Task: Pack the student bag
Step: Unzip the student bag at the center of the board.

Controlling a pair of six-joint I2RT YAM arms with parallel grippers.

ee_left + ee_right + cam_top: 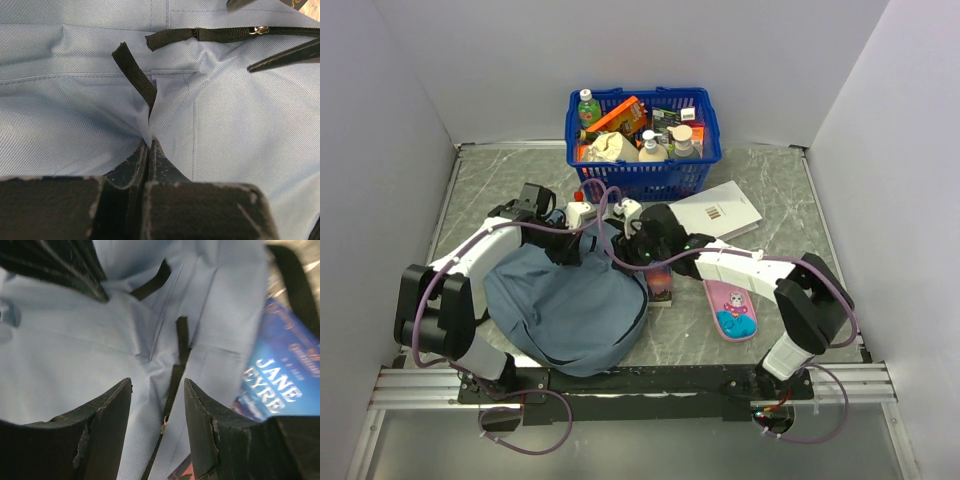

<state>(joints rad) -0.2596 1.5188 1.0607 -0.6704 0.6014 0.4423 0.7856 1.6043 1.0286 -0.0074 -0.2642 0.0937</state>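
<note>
The counter [790,200] is carrying the student bag [565,300], which is slumping on its near left part, directly under both pincers. Both arms are reaching inward over the bag's far rim, the left bending round from the left and the right stretching low across from the right. A Jane Eyre book [280,385] is showing just right of the fabric; whether it is inside, I cannot tell. The left pincer [149,145] is clenching a fold of bag cloth. The right pincer [158,384] is standing released, with the zip [175,375] running lengthwise between its fingers, ungripped.
</note>
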